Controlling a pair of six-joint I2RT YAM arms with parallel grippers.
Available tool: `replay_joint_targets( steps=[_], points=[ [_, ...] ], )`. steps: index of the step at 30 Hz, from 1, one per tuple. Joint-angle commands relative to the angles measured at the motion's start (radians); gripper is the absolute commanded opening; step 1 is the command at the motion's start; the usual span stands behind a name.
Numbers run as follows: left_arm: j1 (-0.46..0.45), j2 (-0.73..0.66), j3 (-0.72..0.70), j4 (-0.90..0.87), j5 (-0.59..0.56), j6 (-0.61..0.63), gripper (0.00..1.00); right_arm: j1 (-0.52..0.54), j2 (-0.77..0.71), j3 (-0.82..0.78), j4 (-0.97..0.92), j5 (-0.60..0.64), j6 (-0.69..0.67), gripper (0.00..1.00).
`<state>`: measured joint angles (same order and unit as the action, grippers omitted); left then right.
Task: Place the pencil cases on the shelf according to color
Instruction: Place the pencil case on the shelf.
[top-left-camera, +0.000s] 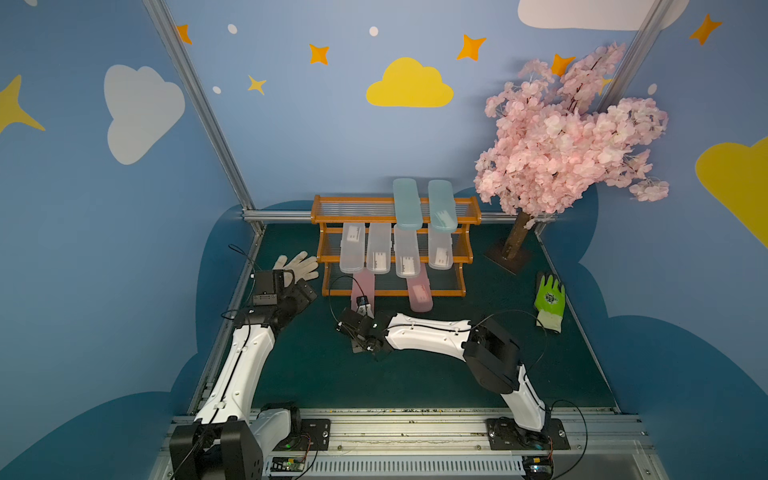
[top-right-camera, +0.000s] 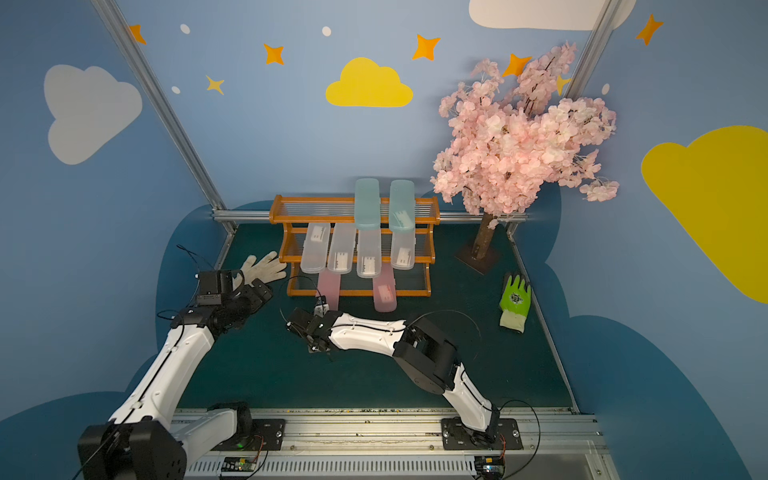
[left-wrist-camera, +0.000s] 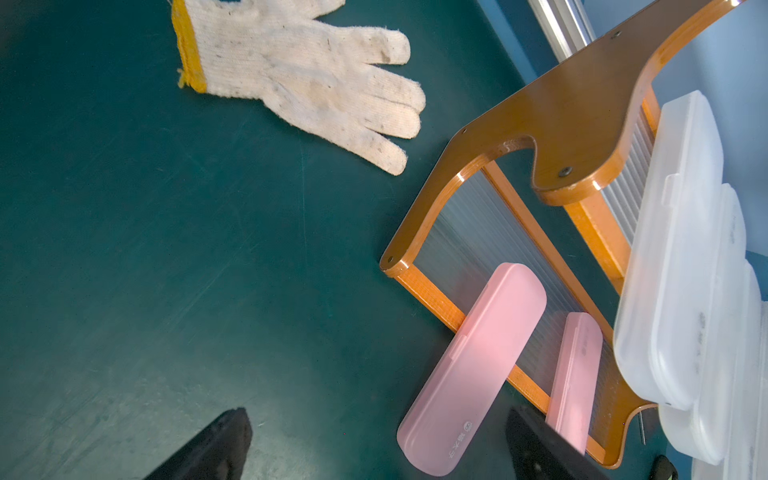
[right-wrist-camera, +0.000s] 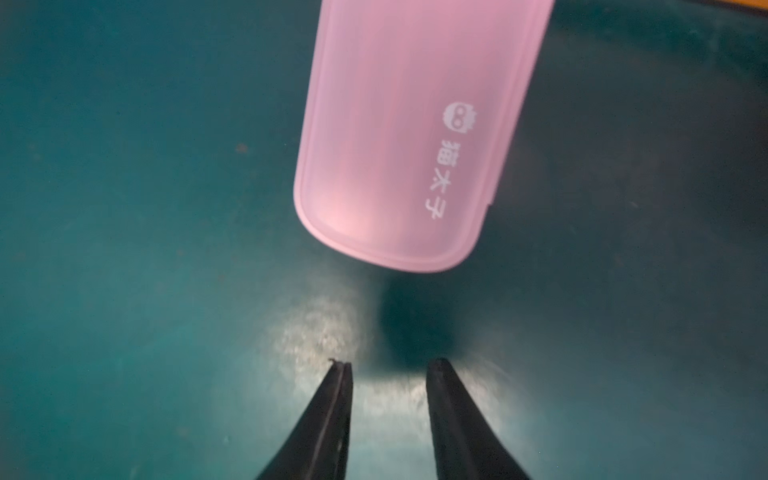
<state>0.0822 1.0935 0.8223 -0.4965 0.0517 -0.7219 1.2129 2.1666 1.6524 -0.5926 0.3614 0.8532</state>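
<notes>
By the shelf (top-left-camera: 353, 219), only wrist views show print on a pink case (right-wrist-camera: 374, 124). Two pink cases (top-left-camera: 419, 296), four clear cases (top-left-camera: 352, 253), two blue cases (top-left-camera: 407, 203). My left gripper (left-wrist-camera: 376, 413) spread; right gripper (right-wrist-camera: 388, 365) barely parted, empty.

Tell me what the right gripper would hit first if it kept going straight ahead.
Most likely the near end of the pink pencil case; the right gripper points at it, with only bare green mat between, though height is unclear.

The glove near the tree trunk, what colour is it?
The glove is bright green with a whitish cuff, clearest in a top view.
</notes>
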Motion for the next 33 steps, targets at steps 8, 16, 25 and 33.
replay_joint_targets(
  steps=[8,16,25,33],
  points=[
    [-0.022,-0.018,-0.01,-0.027,-0.028,0.003,1.0,-0.065,0.065,0.009,0.115,-0.032,0.0,0.35],
    [-0.032,-0.005,0.004,-0.049,-0.038,0.013,1.0,-0.11,0.065,0.048,0.15,0.024,-0.033,0.35],
    [-0.04,-0.017,0.001,-0.053,-0.05,0.014,1.0,-0.137,0.1,0.111,0.214,0.028,-0.053,0.36],
    [-0.039,-0.023,0.011,-0.072,-0.052,0.027,1.0,-0.157,0.107,0.131,0.212,0.037,-0.075,0.36]
  ],
)
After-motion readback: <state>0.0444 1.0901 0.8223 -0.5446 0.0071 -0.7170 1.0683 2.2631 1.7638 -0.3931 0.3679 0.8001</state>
